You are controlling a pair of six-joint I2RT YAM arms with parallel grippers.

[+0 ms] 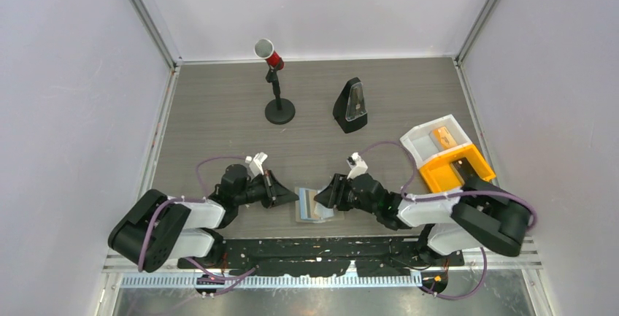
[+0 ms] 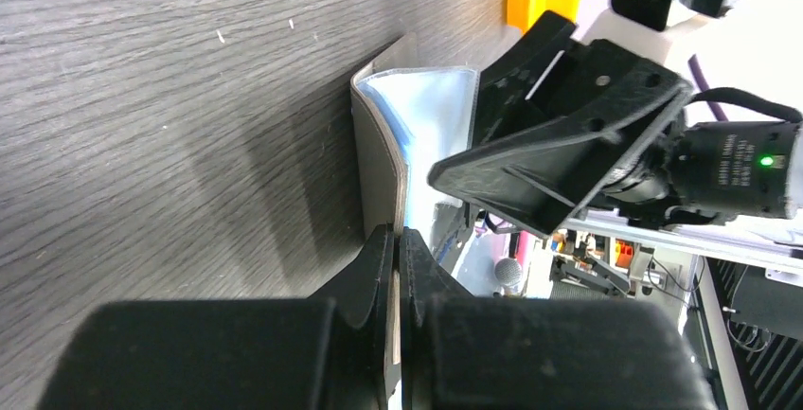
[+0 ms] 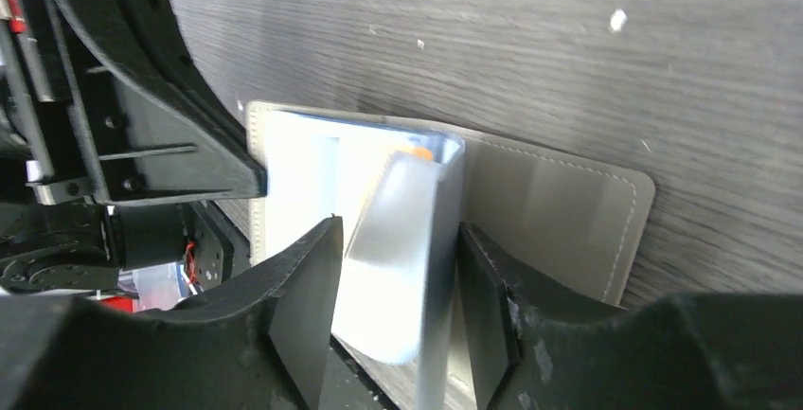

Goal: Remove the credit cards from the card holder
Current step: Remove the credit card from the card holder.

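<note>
Top view: floppy card holder (image 1: pixel 315 205) lies at the near edge of the table (image 1: pixel 219 112); left gripper (image 2: pixel 398 240) clamps its cover; right gripper (image 3: pixel 398 230) stands parted around an inner leaf; orange card (image 3: pixel 421 151) looks light, stiff, slippery; pinch its exposed edge.

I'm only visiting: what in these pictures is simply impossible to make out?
- The black card: in no view; panels of the card holder would hide it.
- The orange card: right wrist view shows only a sliver; a glary raised flap covers the rest.
- Holder's pockets, top view: too small, crowded by the left gripper and right gripper.
- Holder's inside, left wrist view: blocked by its own upright panel.
</note>
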